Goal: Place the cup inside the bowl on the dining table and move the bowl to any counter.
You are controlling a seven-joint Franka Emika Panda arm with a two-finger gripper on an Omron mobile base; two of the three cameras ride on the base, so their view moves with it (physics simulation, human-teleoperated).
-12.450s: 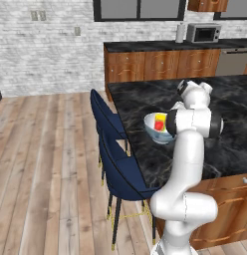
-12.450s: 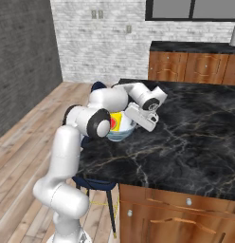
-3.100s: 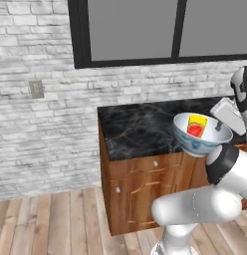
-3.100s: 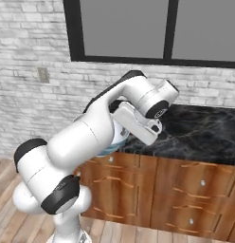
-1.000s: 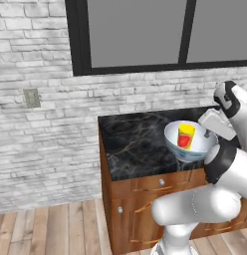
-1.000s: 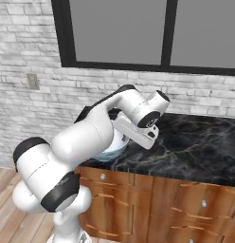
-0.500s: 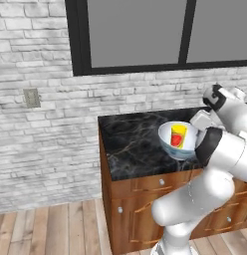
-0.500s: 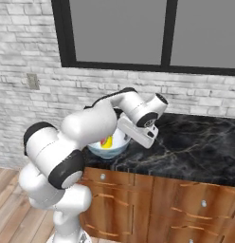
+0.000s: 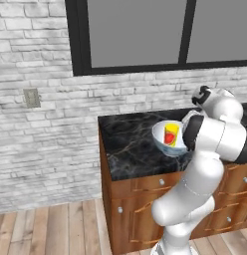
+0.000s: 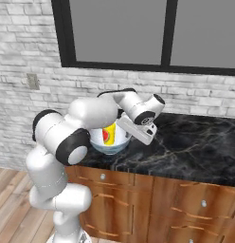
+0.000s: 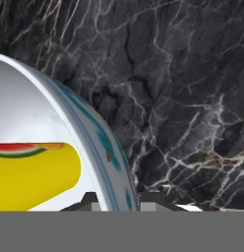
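Observation:
The white bowl [image 9: 165, 143] with its blue pattern sits low on the black marble counter [image 9: 129, 145], near the left end; whether it touches the top I cannot tell. The yellow cup [image 9: 171, 134] with the red patch stands inside it. From the right base view the bowl [image 10: 106, 142] and cup [image 10: 109, 134] sit partly behind my arm. My gripper [image 10: 122, 126] is shut on the bowl's rim. In the hand view the gripper [image 11: 114, 199] straddles the bowl's rim [image 11: 102, 147], the cup [image 11: 30, 177] inside at left and the counter [image 11: 183, 74] beyond.
A grey brick wall with a dark-framed window [image 9: 140, 35] rises behind the counter. A wall outlet [image 9: 31, 97] is to the left. The wooden cabinet's drawers with knobs [image 10: 103, 176] are below the top. Wooden floor [image 9: 51, 229] lies left of the counter's end.
Over the last second my arm has reached further over the counter, carrying the bowl with the cup a little left. Before that, the base drove from the dining table.

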